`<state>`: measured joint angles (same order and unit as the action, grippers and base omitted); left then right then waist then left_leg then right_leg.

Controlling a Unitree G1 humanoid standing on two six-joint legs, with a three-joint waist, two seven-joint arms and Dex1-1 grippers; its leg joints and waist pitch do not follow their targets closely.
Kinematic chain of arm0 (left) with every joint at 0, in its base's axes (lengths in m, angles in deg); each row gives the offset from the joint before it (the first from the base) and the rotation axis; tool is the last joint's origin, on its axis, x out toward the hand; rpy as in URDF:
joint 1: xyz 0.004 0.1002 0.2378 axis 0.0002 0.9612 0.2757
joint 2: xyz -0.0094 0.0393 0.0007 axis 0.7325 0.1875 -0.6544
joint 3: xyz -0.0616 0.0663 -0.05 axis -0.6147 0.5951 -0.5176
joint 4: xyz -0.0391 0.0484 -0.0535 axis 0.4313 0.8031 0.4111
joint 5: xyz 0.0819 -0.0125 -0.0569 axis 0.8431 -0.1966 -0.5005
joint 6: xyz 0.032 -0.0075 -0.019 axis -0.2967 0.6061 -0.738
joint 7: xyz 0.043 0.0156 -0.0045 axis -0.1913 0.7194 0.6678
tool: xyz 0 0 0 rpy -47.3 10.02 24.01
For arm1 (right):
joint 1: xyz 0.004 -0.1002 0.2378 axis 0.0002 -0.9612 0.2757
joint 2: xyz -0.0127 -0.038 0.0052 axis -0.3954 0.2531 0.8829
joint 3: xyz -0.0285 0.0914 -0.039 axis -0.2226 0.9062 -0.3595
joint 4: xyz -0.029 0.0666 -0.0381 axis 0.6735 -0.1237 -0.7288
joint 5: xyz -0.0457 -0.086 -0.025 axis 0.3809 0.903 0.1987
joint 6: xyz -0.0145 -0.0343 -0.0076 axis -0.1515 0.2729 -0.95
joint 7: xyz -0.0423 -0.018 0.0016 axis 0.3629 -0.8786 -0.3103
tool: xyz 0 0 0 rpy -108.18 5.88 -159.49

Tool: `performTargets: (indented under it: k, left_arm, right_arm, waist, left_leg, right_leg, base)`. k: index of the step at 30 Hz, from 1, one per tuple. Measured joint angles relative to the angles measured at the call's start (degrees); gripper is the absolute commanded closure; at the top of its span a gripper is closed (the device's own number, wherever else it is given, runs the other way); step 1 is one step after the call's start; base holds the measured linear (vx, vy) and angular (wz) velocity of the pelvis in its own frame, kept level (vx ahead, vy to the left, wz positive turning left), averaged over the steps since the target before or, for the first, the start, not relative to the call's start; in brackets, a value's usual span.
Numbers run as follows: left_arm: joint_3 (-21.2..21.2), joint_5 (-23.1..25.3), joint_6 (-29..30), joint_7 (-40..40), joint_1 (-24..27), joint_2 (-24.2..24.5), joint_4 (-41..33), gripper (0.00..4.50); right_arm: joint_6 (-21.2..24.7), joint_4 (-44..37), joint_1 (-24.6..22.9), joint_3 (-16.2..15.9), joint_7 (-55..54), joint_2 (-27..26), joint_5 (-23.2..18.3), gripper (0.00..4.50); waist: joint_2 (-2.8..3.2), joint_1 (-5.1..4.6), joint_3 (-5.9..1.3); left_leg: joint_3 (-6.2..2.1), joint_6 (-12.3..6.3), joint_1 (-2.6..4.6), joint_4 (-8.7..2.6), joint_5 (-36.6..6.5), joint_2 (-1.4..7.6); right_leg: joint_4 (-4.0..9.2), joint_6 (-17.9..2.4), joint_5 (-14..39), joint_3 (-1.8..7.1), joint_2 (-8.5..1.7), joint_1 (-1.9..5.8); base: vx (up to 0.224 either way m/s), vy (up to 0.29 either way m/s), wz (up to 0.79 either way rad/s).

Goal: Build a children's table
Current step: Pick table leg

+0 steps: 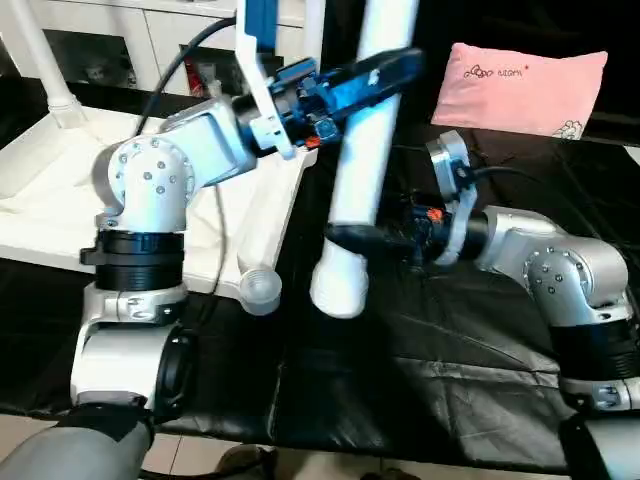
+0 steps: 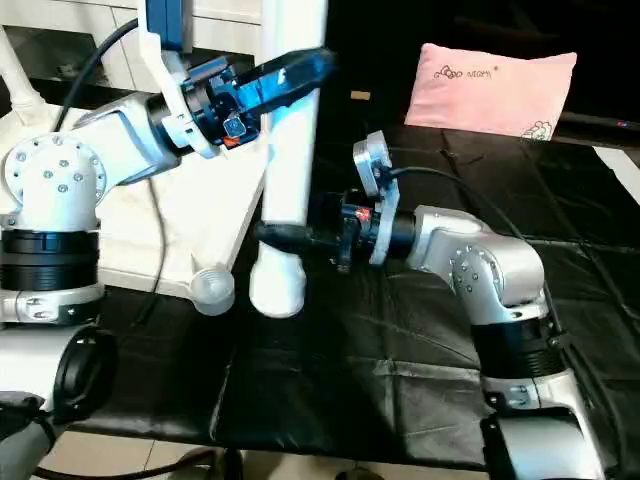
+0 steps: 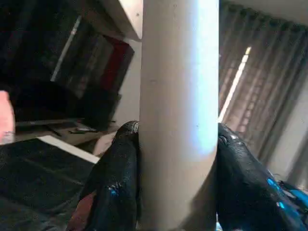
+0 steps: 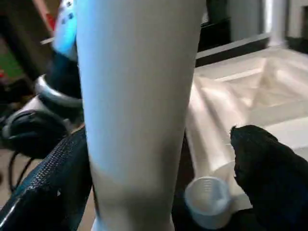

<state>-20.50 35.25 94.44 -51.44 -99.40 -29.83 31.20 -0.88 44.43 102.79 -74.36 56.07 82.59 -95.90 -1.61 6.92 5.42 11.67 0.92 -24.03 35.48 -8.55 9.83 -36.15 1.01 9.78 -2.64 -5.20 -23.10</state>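
Note:
My left gripper (image 1: 385, 68) is shut on a long white tube leg (image 1: 360, 150), which stands almost upright over the black-covered table with its wide open end (image 1: 338, 290) just above the cloth. The left wrist view has both fingers (image 3: 120, 168) pressed against the leg (image 3: 178, 120). Lower down, my right gripper (image 4: 159, 178) is open around the same leg; one finger (image 4: 53, 187) lies against it and the other (image 4: 269, 168) stands apart. The white tabletop (image 1: 60, 170) lies underside up at the left. Its near corner socket (image 1: 258, 290) is beside the leg's lower end.
Another white leg (image 1: 45, 70) stands in the tabletop's far left corner. A pink pillow (image 1: 525, 85) lies at the back right on the black cloth (image 1: 420, 370). A white cabinet (image 1: 150, 40) stands behind the tabletop.

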Motion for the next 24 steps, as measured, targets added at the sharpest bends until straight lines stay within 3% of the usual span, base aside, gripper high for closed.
performTargets:
  k: [9, 20, 24]
  left_arm:
    - [-0.1, -4.8, 1.4, -3.1, 0.0, -1.1, -2.9, 2.78]
    - [0.0, -5.0, 1.6, -3.2, 0.0, -0.9, -3.3, 2.78]
    - [0.4, -4.9, 1.5, -3.0, 0.0, -1.0, -3.3, 2.78]
  right_arm:
    - [0.7, 0.3, 0.0, -0.8, 7.5, 0.8, -2.4, 0.03]
    - [0.5, 0.3, -0.8, -3.2, 11.3, 2.9, -1.6, 0.03]
    - [-0.5, 0.4, -0.8, -3.8, 11.4, 3.0, -0.4, 0.52]
  waist:
    - [-0.01, 1.14, 0.00]
    - [-0.01, 1.30, -0.01]
    - [-0.01, 1.30, -0.01]
  left_leg:
    - [0.00, -0.01, 0.00, 0.00, 0.0, 0.00]
    - [0.00, 0.00, 0.00, 0.03, 0.0, 0.00]
    - [0.00, 0.00, 0.01, 0.03, 0.0, 0.01]
  right_leg:
    - [0.00, 0.0, 0.0, -0.01, 0.00, 0.00]
    - [0.00, 0.0, 0.0, 0.00, -0.01, 0.02]
    - [0.00, 0.0, 0.0, -0.01, -0.01, 0.02]
  base:
    - [0.000, 0.000, 0.00]
    - [0.000, 0.000, 0.00]
    - [0.000, 0.000, 0.00]
